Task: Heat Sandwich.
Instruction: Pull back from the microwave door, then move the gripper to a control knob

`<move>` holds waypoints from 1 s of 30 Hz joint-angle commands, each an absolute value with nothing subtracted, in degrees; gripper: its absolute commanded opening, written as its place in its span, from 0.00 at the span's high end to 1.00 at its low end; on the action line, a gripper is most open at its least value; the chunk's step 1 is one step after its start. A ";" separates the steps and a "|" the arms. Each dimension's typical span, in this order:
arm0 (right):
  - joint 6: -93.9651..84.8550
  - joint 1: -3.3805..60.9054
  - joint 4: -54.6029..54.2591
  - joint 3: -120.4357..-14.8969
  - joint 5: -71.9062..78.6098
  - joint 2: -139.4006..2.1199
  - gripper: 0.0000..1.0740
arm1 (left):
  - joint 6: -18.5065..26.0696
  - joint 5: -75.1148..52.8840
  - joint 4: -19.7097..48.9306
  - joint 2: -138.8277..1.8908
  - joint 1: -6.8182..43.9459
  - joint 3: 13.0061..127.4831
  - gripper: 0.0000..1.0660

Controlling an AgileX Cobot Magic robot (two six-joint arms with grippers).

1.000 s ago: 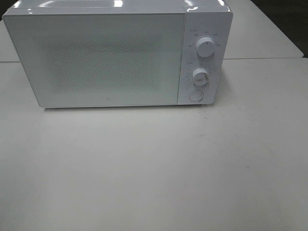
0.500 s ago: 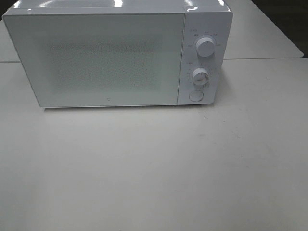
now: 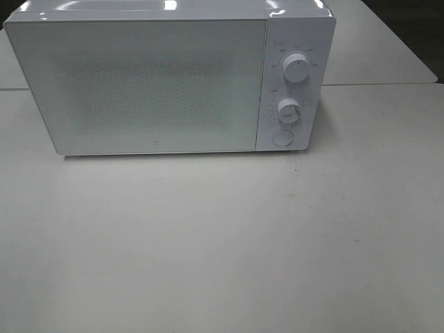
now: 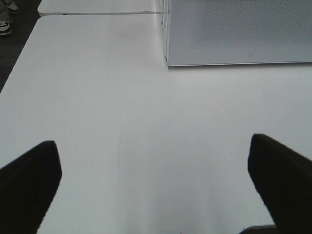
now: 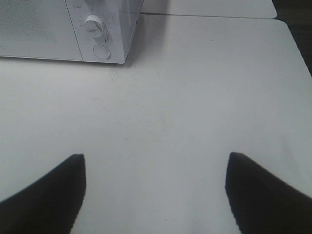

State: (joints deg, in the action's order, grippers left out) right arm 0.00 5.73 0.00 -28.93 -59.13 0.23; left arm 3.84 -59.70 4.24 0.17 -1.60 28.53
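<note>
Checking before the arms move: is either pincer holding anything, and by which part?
Nothing is held: the left pincer and the right pincer both stand open above the table.

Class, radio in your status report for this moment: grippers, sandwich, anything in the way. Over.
Open and empty: left gripper, right gripper, both over the table. No sandwich in view. The microwave door is shut; nothing else in the way.

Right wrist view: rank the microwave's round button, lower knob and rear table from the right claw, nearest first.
From the right claw:
1. Round button, lowest of the controls.
2. Lower knob, directly above that button.
3. Rear table, beyond the seam, farthest back.
</note>
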 commanded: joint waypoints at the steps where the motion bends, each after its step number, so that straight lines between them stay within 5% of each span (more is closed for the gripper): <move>1: 0.00 5.39 0.00 -28.88 -59.07 1.78 0.29 | 3.50 -59.42 4.81 1.89 -1.72 28.42 0.03; 30: 0.00 5.39 -0.34 -28.88 -59.01 1.78 0.29 | 3.50 -59.42 4.81 1.89 -1.72 28.42 0.03</move>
State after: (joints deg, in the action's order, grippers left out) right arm 0.00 5.73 0.00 -28.93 -59.13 0.23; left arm 3.84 -59.70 4.24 0.17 -1.60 28.53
